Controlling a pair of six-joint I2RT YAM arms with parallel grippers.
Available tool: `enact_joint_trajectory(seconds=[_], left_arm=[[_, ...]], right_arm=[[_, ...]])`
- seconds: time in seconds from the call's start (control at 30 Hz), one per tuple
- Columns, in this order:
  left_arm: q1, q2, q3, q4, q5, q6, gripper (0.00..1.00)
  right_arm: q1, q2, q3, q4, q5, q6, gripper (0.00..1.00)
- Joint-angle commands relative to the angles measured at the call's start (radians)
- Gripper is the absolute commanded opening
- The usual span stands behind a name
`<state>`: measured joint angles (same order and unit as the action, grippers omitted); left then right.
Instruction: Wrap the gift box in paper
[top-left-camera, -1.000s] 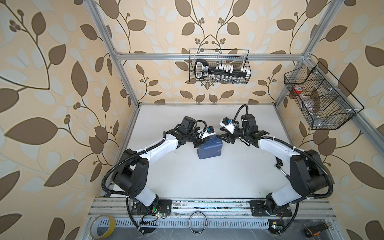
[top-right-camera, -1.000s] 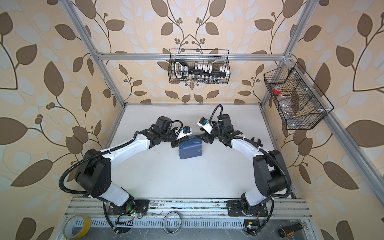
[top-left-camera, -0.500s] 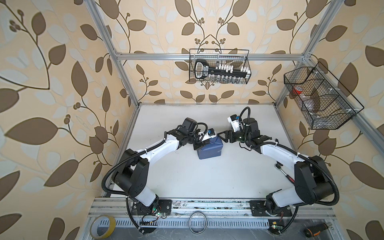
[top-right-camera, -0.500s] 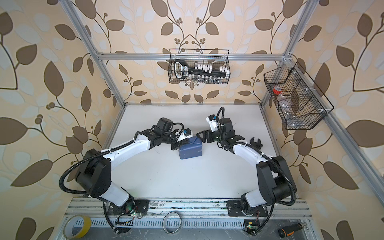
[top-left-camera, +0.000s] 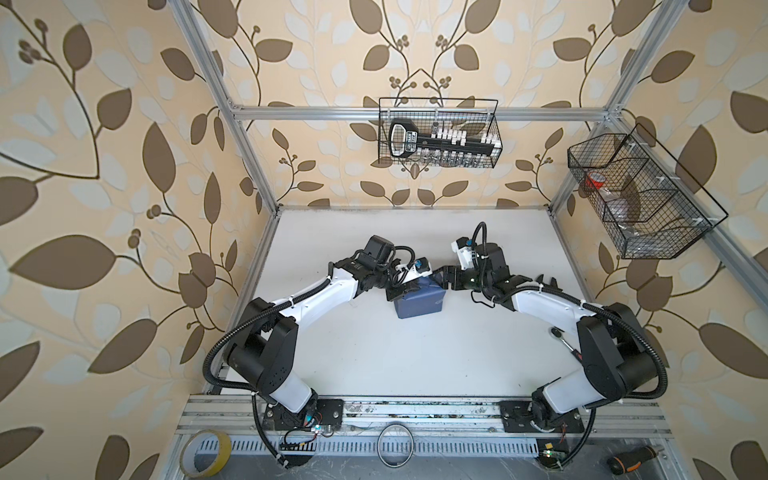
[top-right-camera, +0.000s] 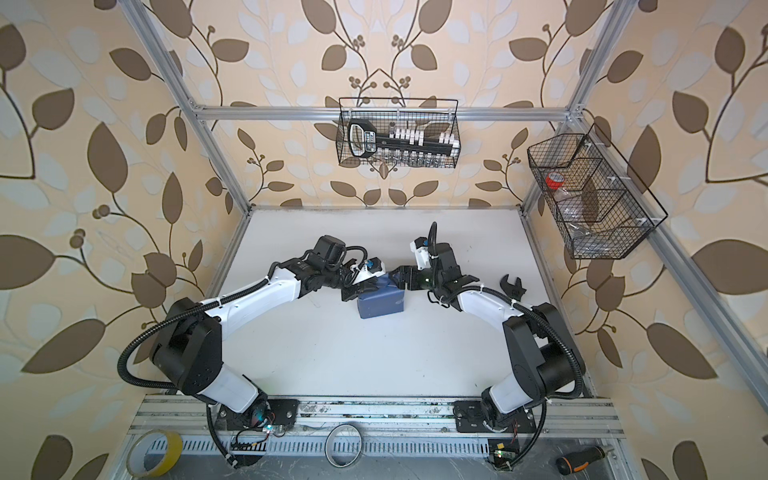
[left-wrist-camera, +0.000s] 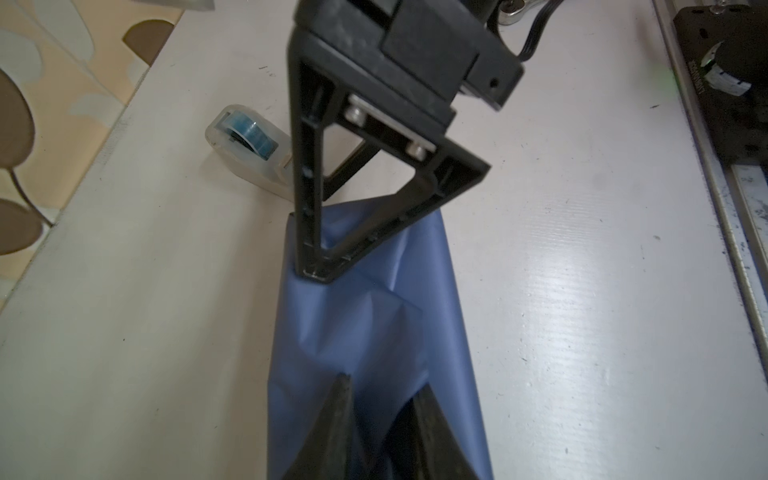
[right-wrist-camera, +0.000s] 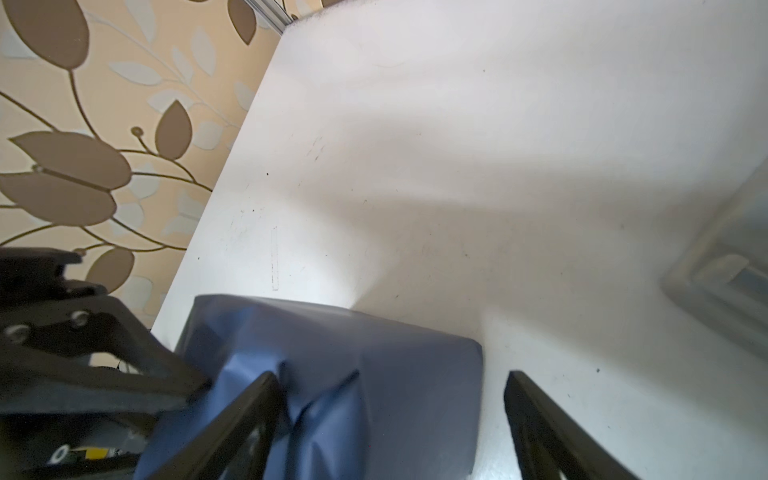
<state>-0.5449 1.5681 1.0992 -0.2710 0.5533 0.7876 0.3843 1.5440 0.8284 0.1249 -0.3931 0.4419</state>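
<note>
The paper (top-left-camera: 419, 302) (top-right-camera: 382, 303), slate blue side out, is folded round the gift box into a creased parcel on the white table; the box itself is hidden inside. My left gripper (top-left-camera: 398, 293) (left-wrist-camera: 382, 384) is at the parcel's left end, jaws slightly apart over a paper fold (left-wrist-camera: 365, 324). My right gripper (top-left-camera: 441, 277) (right-wrist-camera: 390, 376) stands wide open at the far right end. One of its fingers (right-wrist-camera: 266, 399) rests on the paper, the other is over the bare table. In the left wrist view its fingers (left-wrist-camera: 309, 208) press down on the far flap.
A clear tape dispenser (left-wrist-camera: 245, 145) sits just behind the parcel. A black wrench (top-right-camera: 513, 286) and a ratchet tool (top-left-camera: 563, 338) lie at the table's right side. Wire baskets hang on the back wall (top-left-camera: 438, 137) and the right wall (top-left-camera: 640, 208).
My right gripper has opened wide and come down onto the parcel's far right end. The left jaws have parted a little. The parcel has stayed put.
</note>
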Motion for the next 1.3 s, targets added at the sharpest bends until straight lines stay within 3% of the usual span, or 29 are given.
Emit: enact_joint_trajectory(seconds=[0.0, 0.13, 0.27, 0.33, 0.4, 0.47, 0.5, 0.67, 0.9, 1.0, 1.27], left_arm=[[-0.013, -0.035, 0.028, -0.044, 0.074, 0.018, 0.38], [-0.012, -0.103, 0.006, -0.019, 0.126, -0.065, 0.52], [-0.008, -0.236, -0.113, 0.175, 0.067, -0.327, 0.62], [-0.009, -0.301, -0.182, 0.286, -0.039, -0.526, 0.70], [-0.007, -0.356, -0.234, 0.354, -0.224, -0.766, 0.87], [-0.004, -0.376, -0.232, 0.297, -0.406, -0.968, 0.99], [-0.002, -0.373, -0.220, 0.244, -0.460, -1.043, 0.99], [0.006, -0.321, -0.205, 0.199, -0.522, -1.178, 0.99], [0.019, -0.137, -0.136, 0.280, -0.305, -1.287, 0.99], [0.019, -0.062, -0.129, 0.290, -0.267, -1.299, 0.99], [0.016, -0.038, -0.248, 0.349, -0.220, -1.312, 0.99]], right_arm=[[0.005, 0.005, -0.063, 0.009, 0.029, 0.002, 0.85], [0.005, 0.005, -0.106, 0.048, 0.027, 0.008, 0.84], [0.005, 0.001, -0.122, 0.067, 0.020, 0.008, 0.83], [0.005, -0.004, -0.130, 0.077, 0.019, 0.009, 0.83], [0.005, -0.004, -0.134, 0.082, 0.015, 0.008, 0.83], [0.005, -0.004, -0.136, 0.088, 0.013, 0.008, 0.83], [0.005, -0.004, -0.137, 0.091, 0.012, 0.009, 0.83], [0.005, -0.004, -0.135, 0.108, 0.003, 0.010, 0.82], [0.005, 0.002, -0.138, 0.118, -0.005, 0.008, 0.82], [0.006, 0.007, -0.137, 0.127, -0.011, 0.015, 0.82], [0.015, 0.011, -0.128, 0.139, -0.009, 0.028, 0.82]])
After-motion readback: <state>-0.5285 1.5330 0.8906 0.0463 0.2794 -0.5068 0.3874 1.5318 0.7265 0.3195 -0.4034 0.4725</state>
